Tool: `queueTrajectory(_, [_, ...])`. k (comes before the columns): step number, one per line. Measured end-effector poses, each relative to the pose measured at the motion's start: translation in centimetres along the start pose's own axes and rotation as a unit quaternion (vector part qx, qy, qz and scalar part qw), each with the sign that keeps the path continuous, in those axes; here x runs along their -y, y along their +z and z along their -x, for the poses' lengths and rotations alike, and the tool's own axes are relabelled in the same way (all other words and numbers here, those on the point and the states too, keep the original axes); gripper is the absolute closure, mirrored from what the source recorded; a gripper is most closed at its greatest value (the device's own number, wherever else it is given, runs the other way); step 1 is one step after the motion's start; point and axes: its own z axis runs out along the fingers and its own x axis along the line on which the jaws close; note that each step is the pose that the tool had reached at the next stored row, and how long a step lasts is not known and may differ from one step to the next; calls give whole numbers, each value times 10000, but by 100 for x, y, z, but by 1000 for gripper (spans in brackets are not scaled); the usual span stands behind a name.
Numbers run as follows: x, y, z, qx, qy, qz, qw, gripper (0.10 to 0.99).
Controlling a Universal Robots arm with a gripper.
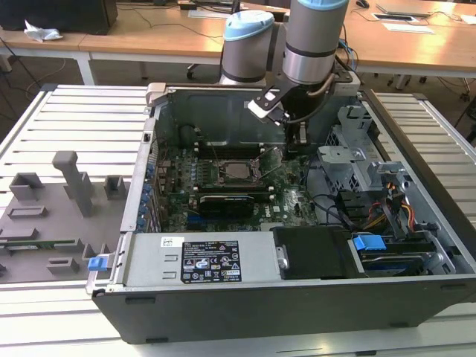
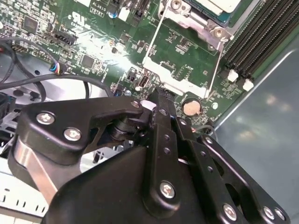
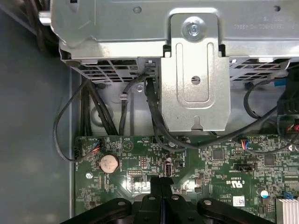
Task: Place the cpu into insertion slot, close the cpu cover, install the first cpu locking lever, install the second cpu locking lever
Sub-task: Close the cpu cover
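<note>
In the exterior view the cpu [image 1: 239, 171] shows its silver-grey top in the insertion slot [image 1: 225, 165] at the middle of the motherboard. In the second wrist view the cpu [image 2: 219, 3] is seen at the frame edge. The cpu cover [image 2: 180, 81], a thin silver frame with a square window, stands swung open between the socket and my gripper. My gripper [image 1: 301, 140] hangs low over the board, to the exterior view's right of the socket. Its black fingers [image 2: 161, 116] are pressed together with nothing between them, and both wrist views show this [image 3: 161, 186].
Black memory slots [image 2: 261, 37] run beside the socket. A coin battery [image 3: 108, 163] lies close to the fingertips. A silver drive cage [image 3: 196, 70] and black cables [image 3: 65, 135] sit just beyond the board's edge. The power supply [image 1: 201, 260] is at the case front, and a grey fixture tray [image 1: 52, 216] lies outside.
</note>
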Motion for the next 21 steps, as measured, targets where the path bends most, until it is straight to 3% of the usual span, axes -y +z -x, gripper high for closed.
queueTrajectory(4, [0,5,0,1,0,-2,10000,980])
queueTrajectory(6, [-1,7,0,-2,-1,-51,10000,980])
queueTrajectory(8, [-4,11,0,-12,3,-233,9997,980])
queueTrajectory(13, [-13,16,0,-34,7,-583,9983,980])
queueTrajectory(21, [20,14,-2,-34,6,-579,9983,980])
